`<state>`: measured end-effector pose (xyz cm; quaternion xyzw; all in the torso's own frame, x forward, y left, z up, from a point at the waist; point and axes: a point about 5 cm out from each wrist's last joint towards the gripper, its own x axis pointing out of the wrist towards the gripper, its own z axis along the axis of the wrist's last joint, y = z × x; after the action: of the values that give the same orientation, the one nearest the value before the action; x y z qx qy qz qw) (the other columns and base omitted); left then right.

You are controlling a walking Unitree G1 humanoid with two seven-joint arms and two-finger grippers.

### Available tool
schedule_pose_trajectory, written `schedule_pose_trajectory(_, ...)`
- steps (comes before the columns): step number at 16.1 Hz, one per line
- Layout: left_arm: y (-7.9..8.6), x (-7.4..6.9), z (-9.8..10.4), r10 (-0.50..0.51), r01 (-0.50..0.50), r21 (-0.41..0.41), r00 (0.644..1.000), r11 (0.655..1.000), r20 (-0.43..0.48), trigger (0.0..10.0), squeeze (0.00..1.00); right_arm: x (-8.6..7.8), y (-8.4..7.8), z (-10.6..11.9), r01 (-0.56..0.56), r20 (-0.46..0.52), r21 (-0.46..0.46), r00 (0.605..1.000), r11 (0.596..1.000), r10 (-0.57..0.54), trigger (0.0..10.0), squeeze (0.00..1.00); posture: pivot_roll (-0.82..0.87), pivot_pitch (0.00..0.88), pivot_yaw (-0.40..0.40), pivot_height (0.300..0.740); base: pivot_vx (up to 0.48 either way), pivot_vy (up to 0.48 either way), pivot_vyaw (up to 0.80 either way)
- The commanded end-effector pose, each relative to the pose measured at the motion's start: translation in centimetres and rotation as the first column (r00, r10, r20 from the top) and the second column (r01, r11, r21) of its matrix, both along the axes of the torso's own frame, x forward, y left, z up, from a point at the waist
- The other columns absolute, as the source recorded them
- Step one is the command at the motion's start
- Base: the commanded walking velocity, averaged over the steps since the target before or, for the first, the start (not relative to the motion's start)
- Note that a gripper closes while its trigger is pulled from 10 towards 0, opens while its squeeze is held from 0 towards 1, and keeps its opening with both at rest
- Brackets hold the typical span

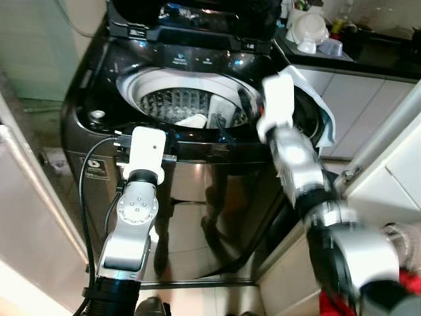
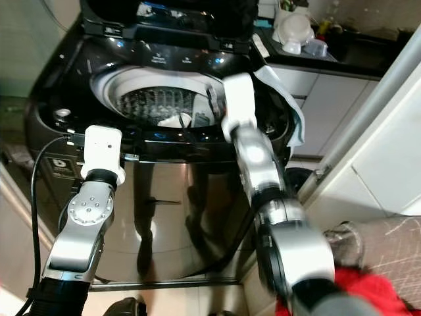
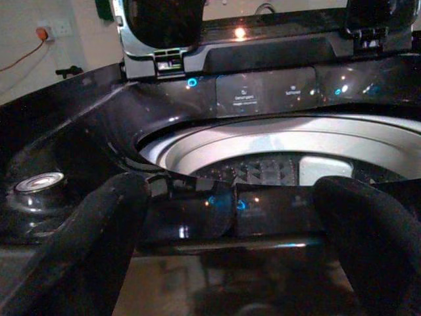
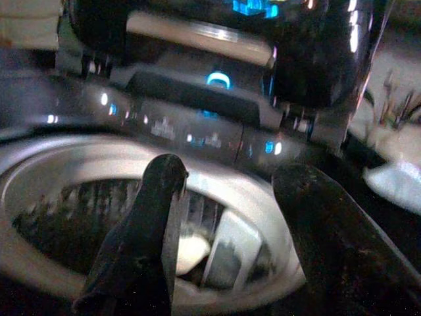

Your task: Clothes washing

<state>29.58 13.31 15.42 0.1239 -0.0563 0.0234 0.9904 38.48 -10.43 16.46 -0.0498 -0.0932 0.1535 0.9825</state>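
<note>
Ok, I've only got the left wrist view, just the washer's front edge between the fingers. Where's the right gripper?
Observer: The right gripper is over the right side of the open drum, fingers apart.
Operator: Any laundry outside the drum?
Observer: A pale cloth hangs over the right edge of the washer.
Operator: And what's beyond that side?
Observer: A dark counter with white dishes on it.

Open washing machine (image 2: pixel 164 191) (lid up), both arms before it.
</note>
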Motion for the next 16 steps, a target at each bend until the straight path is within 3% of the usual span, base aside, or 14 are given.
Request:
schedule_pose_trajectory(1, -0.3, 0.1, 0.0, -0.019, 0.019, -0.005, 1.000, 1.000, 0.001, 10.0, 0.00, -0.2, 0.0, 0.6, -0.028, 0.039, -0.009, 0.999, 1.000, 0.028, 10.0, 0.00, 0.09, 0.002, -0.087, 0.740, 0.000, 0.480, -0.80)
schedule_pose_trajectory(3, -0.4, 0.2, 0.0, -0.015, 0.015, 0.010, 1.000, 1.000, 0.004, 10.0, 0.00, -0.6, -0.9, -0.9, 0.012, -0.012, -0.024, 1.000, 1.000, -0.012, 10.0, 0.00, 0.09, 0.002, -0.087, 0.740, 0.000, 0.000, -0.40)
schedule_pose_trajectory(16, -0.5, 0.5, -0.3, 0.002, -0.003, -0.005, 1.000, 1.000, -0.022, 10.0, 0.00, -2.2, -0.8, -3.6, -0.044, -0.127, -0.005, 0.991, 0.999, 0.043, 10.0, 0.00, 0.07, 0.022, -0.071, 0.740, -0.039, 0.000, 0.00)
